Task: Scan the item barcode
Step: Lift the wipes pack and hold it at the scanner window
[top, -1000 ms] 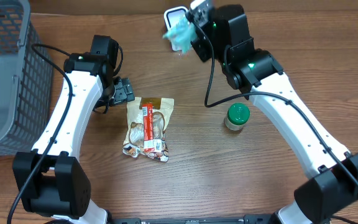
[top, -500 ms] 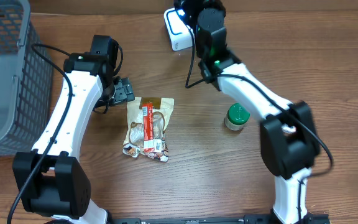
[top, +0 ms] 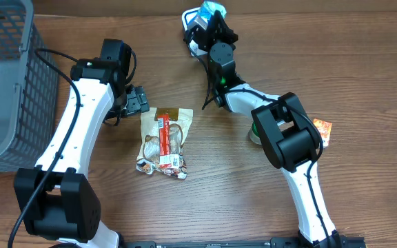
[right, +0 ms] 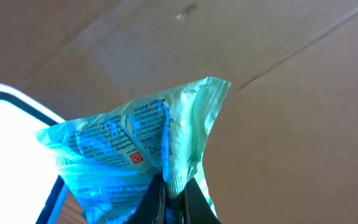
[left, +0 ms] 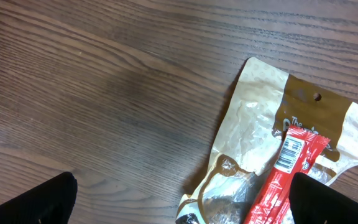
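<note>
Right wrist — right fingers (right: pixel 152 208) pinch teal packet (right: pixel 135 149) at lower edge; left fingers (left: pixel 42 202) wide.

A brown wood-grain table (top: pixel 205 207) fills the overhead view.

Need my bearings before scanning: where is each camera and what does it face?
Overhead: above the table, looking down; left arm, right arm, snack pouch, basket.
Left wrist: faces down at that pouch, red wrapper; own fingers at bottom corners.
Right wrist: faces teal packet pinched in right gripper, white scanner beside.
Shared: pouch in overhead and left wrist.
</note>
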